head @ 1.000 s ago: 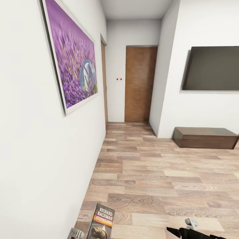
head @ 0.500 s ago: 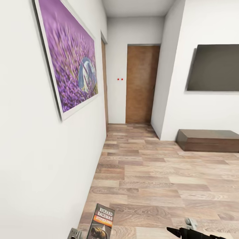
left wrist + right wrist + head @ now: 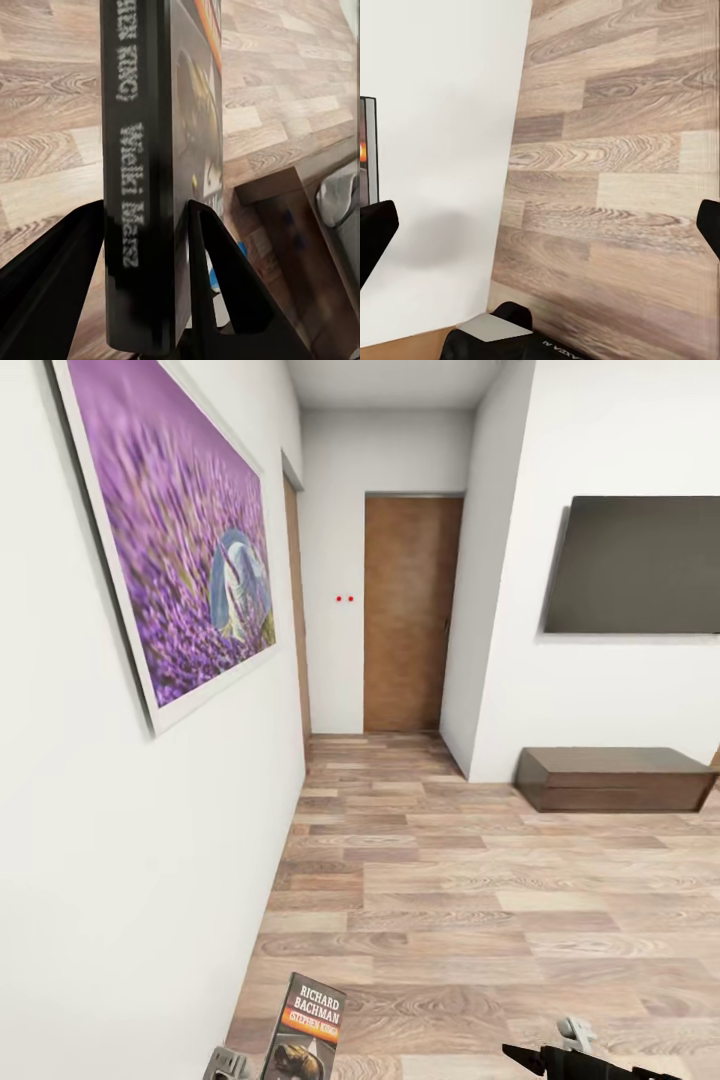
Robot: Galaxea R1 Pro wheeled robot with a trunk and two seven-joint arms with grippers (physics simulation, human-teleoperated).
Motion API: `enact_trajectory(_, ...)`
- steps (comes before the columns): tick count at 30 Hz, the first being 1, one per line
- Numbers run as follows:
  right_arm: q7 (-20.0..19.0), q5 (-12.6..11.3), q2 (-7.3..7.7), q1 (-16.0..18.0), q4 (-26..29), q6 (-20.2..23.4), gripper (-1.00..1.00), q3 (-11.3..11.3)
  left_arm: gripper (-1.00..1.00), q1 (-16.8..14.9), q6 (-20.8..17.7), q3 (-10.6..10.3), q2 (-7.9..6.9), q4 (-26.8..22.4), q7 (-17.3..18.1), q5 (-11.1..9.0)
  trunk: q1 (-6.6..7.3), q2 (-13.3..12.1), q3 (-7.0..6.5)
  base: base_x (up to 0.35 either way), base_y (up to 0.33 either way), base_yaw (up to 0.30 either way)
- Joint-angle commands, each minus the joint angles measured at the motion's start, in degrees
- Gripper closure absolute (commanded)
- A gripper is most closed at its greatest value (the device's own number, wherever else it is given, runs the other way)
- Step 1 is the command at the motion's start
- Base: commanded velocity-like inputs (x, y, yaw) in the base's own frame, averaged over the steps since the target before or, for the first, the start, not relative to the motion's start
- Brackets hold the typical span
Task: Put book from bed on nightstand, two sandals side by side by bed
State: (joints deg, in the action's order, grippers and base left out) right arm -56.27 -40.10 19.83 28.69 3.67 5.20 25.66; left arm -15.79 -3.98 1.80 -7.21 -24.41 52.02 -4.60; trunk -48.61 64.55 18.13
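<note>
The book stands upright at the bottom of the head view, its dark cover with white "Richard Bachman" lettering and an orange band facing me. My left gripper is shut on it, one black finger on each side of the spine. My right gripper hangs open over the plank floor, close to the white wall. It also shows low at the head view's right. Past the book in the left wrist view, a dark brown wooden edge, a pale grey shape and small blue spots are too blurred to name.
A white wall with a purple flower painting runs close along my left. Ahead, a corridor ends at a brown door. A dark TV hangs on the right wall above a long low dark dresser. Wood-plank floor lies between.
The whole view has swung slightly, first right and then back left, so the camera moved. The book and both grippers keep their places in the picture.
</note>
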Motion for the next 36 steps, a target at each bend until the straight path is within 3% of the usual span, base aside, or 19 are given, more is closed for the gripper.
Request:
enact_trajectory(1, -0.2, -0.6, 0.02, 0.1, 0.0, 0.5, -1.0, 0.4, 1.0, 0.0, -0.4, 0.1, 0.0, 0.0, 0.3, -0.3, 0.0, 0.0, 0.07, 0.001, 0.0, -0.292)
enact_trajectory(7, -0.2, -0.6, 0.03, 0.1, 0.0, 0.5, -1.0, 0.4, 1.0, 0.0, -0.4, 0.1, 0.0, 0.0, 0.3, -0.3, 0.0, 0.0, 0.07, 0.0, 0.0, -0.192)
enact_trajectory(18, -0.2, -0.7, 0.03, 0.1, 0.0, 0.5, -1.0, 0.3, 1.0, 0.0, -0.4, 0.1, 0.0, 0.0, 0.3, -0.3, 0.0, 0.0, 0.07, 0.011, 0.0, -0.014)
enact_trajectory(36, 0.1, -0.6, 0.03, 0.1, 0.0, 0.5, -1.0, 0.4, 1.0, 0.0, -0.4, 0.1, 0.0, 0.0, 0.3, -0.3, 0.0, 0.0, 0.07, 0.302, 0.0, 0.0)
